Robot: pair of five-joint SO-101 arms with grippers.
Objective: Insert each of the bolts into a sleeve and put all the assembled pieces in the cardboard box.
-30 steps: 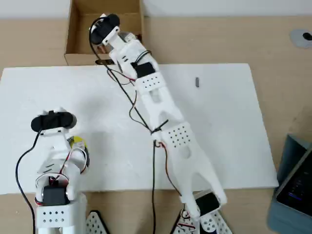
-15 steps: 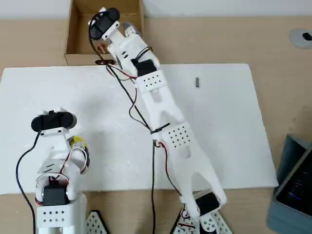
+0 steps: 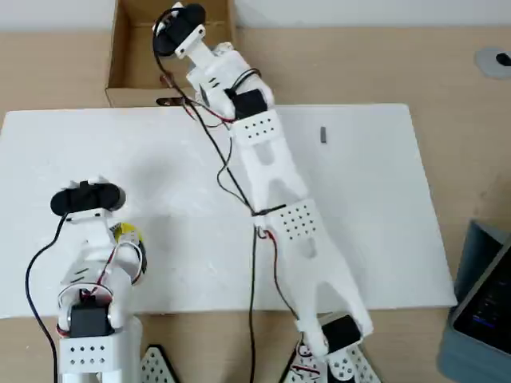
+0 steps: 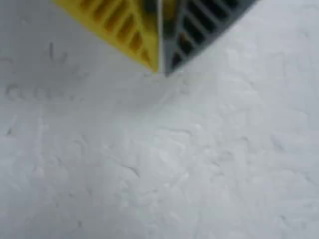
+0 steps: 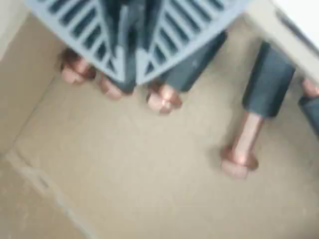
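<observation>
My right gripper hangs inside the cardboard box, its grey fingers nearly shut on nothing, a dark sleeve with a copper bolt head showing just below the tips. Several more sleeved bolts lie on the box floor; one lies apart from the others. The right arm stretches diagonally across the white board to the box. My left gripper is shut with nothing in it, its tips close over the white board. A small dark piece lies alone on the board.
The left arm stands at the near left corner of the white board. A grey device sits off the board at the right edge, and a round grey object lies at the far right on the wooden table.
The right arm has swung farther over the box, carrying its gripper deeper toward the back. The left arm has stayed put.
</observation>
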